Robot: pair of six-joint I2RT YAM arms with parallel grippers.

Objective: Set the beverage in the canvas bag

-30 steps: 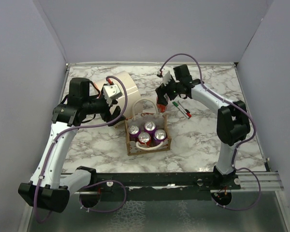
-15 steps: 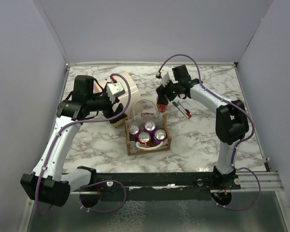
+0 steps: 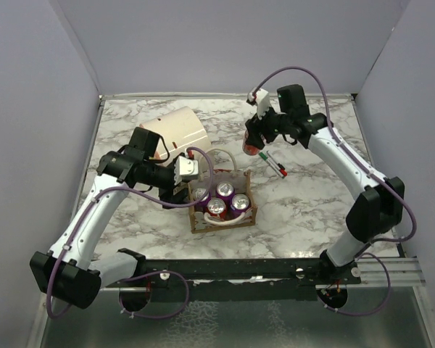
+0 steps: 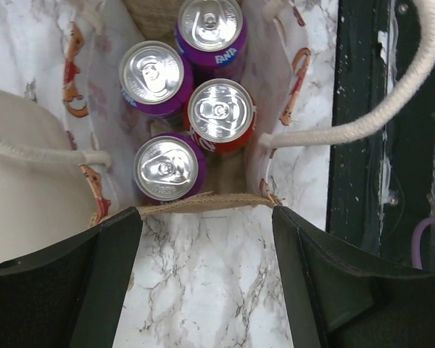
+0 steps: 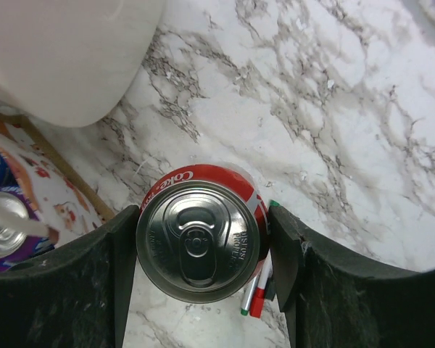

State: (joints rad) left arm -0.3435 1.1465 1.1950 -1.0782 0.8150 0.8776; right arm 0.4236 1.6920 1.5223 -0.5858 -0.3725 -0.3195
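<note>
The canvas bag (image 3: 225, 223) stands mid-table with several cans in it: purple ones and a red one (image 4: 221, 112). Its tan rim (image 4: 196, 203) lies just ahead of my left gripper (image 4: 206, 290), which is open and empty over bare marble at the bag's left side (image 3: 185, 185). My right gripper (image 5: 203, 243) is shut on a red Coke can (image 5: 199, 239), held upright above the table. In the top view it (image 3: 255, 139) is behind and right of the bag, with the can (image 3: 251, 150) under it.
A cream cylinder (image 3: 181, 130) lies behind and left of the bag, close to my left arm, and also shows in the right wrist view (image 5: 65, 51). Red and green markers (image 3: 275, 165) lie on the marble under the held can. A white handle (image 4: 362, 116) loops off the bag.
My left arm swung right and down to the bag's left side. My right arm rose and shifted slightly right and back, having closed on the red can.
</note>
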